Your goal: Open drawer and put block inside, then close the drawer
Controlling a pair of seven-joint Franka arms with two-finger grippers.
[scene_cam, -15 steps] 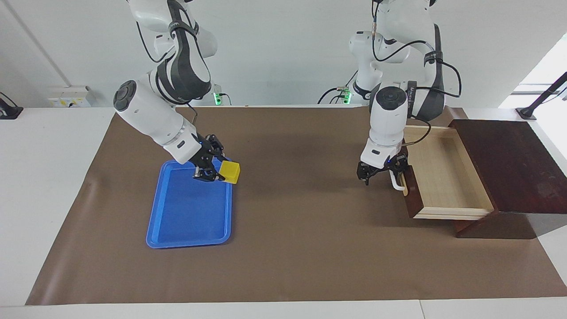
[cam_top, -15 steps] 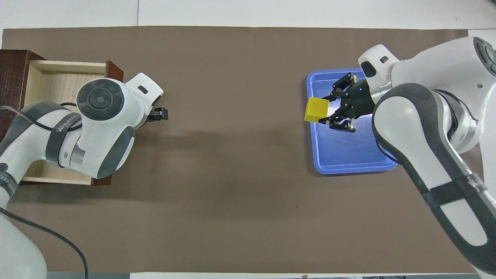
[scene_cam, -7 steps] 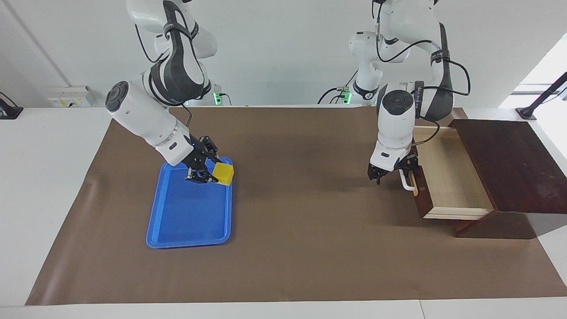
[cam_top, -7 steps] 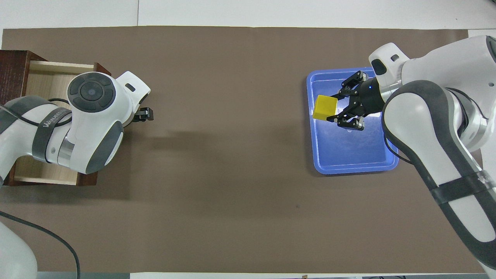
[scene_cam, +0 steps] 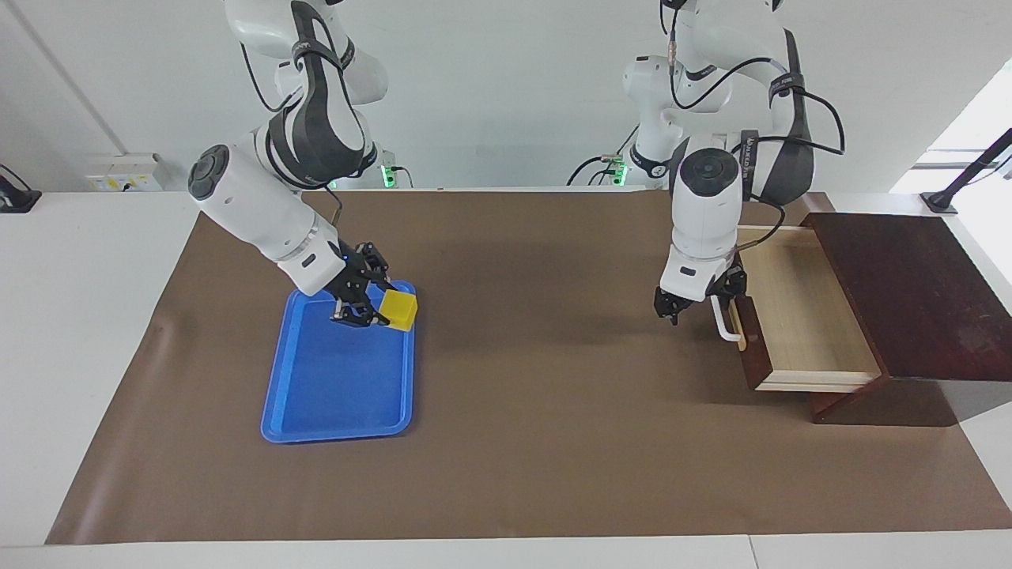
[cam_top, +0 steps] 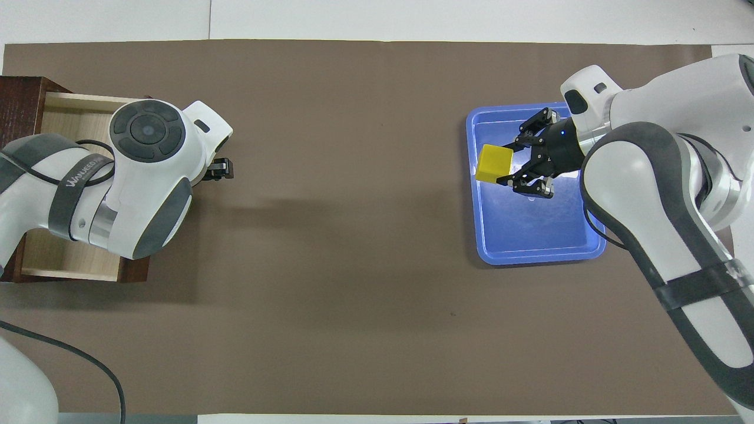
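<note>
The block point(scene_cam: 398, 309) point(cam_top: 493, 164), a small yellow cube, hangs above the blue tray's edge nearest the drawer, and my right gripper point(scene_cam: 383, 308) point(cam_top: 503, 165) is shut on it. The drawer point(scene_cam: 798, 316) point(cam_top: 70, 115) stands pulled out of its dark cabinet point(scene_cam: 909, 292) at the left arm's end of the table. Its pale wooden inside shows nothing in it. My left gripper point(scene_cam: 700, 299) point(cam_top: 221, 169) stands open at the top end of the white bar handle point(scene_cam: 721, 322). In the overhead view the left arm hides the handle and much of the drawer.
A blue tray point(scene_cam: 332, 379) point(cam_top: 530, 229) lies on the brown mat point(scene_cam: 538, 411) toward the right arm's end, with nothing lying in it. Bare mat stretches between tray and drawer.
The drawer slid a little way back toward its cabinet, with the left gripper at its handle. The right gripper drew the block back over the tray. The right gripper has barely moved since half a second ago; the left one is moving.
</note>
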